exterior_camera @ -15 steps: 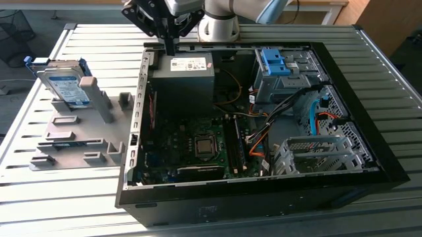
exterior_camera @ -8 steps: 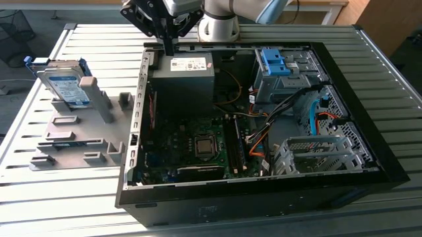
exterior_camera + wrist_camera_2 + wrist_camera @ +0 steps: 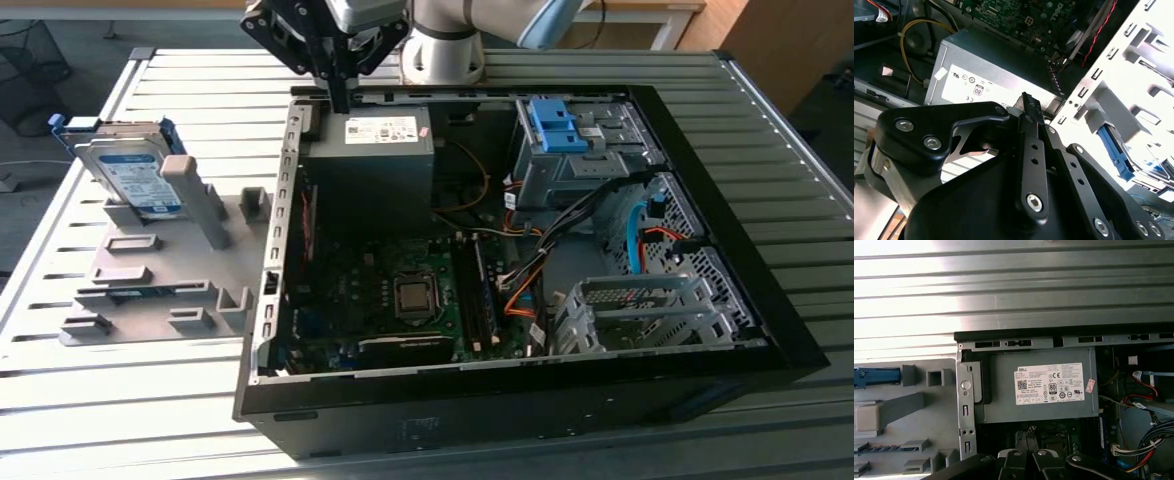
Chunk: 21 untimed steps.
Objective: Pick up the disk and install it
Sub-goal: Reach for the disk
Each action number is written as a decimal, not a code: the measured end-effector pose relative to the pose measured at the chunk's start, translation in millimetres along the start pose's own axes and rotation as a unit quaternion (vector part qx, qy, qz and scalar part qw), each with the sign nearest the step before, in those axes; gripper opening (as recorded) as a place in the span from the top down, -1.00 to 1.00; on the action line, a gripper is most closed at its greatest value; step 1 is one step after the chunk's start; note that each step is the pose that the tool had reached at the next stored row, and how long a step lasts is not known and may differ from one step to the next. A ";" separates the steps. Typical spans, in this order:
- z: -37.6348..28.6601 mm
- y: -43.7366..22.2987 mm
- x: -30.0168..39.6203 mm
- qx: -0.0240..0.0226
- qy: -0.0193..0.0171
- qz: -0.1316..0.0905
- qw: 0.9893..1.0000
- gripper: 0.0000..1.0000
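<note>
The white label (image 3: 1050,384) on the dark grey power supply box (image 3: 1004,412) carries black print in several lines, a square code at one end and a row of certification marks, one of them a small badge with a number. A small red-and-white sticker (image 3: 1090,385) sits at that label's edge, its print too small to tell. The white-and-blue label (image 3: 140,185) on the disk (image 3: 123,160), at the exterior view's left, bears black print that is not legible.

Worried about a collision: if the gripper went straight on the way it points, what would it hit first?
The gripper would likely meet the grey power supply box near the case wall; depth is unclear.
</note>
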State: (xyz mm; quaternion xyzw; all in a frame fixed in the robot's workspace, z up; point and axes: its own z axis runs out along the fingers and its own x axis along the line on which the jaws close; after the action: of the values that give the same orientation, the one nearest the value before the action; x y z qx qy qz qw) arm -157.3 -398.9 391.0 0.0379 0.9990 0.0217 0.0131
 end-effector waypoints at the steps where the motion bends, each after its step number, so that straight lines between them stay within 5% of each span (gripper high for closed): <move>1: 0.0 0.0 0.2 0.000 0.000 0.000 1.000 0.79; 21: 0.9 -0.4 5.2 0.000 0.000 0.000 1.000 0.79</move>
State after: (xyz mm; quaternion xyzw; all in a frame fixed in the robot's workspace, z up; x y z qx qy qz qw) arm -162.5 -398.9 389.9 0.0379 0.9990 0.0217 0.0128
